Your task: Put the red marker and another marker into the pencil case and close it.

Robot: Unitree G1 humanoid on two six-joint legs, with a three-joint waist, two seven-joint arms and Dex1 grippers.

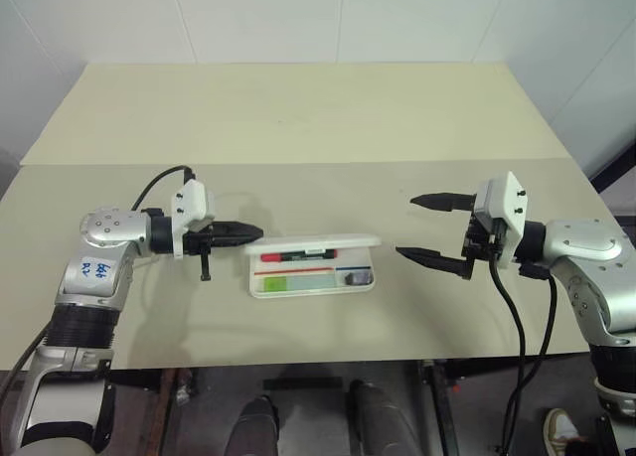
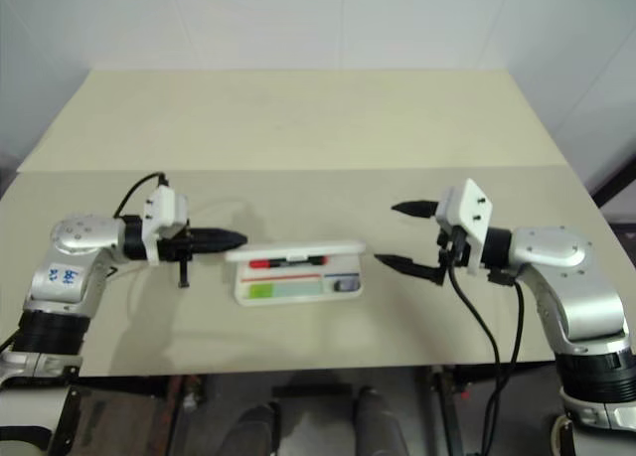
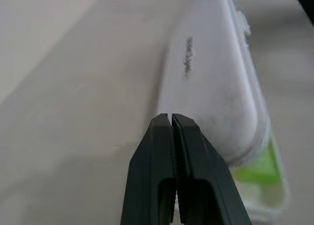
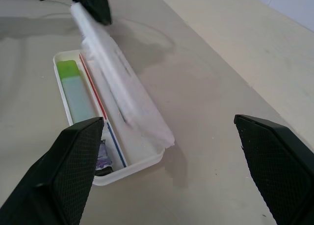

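The white pencil case [image 1: 314, 291] lies at the middle of the table with its lid [image 1: 313, 243] half raised and leaning over the tray. Under the lid lies the red marker [image 1: 298, 256], black with a red cap. In front of it inside the case is the light-green highlighter [image 1: 281, 283], also visible in the right wrist view [image 4: 68, 70]. My left gripper [image 1: 256, 232] is shut, with its tips [image 3: 170, 118] against the lid's left end. To the right of the case and apart from it, my right gripper [image 1: 405, 226] is open and holds nothing.
A small grey-purple nub [image 4: 104, 159] sits in the case's right end. The beige table [image 1: 298, 128] stretches far behind the case, with a seam across it. Its front edge runs close below the case. A white wall stands behind.
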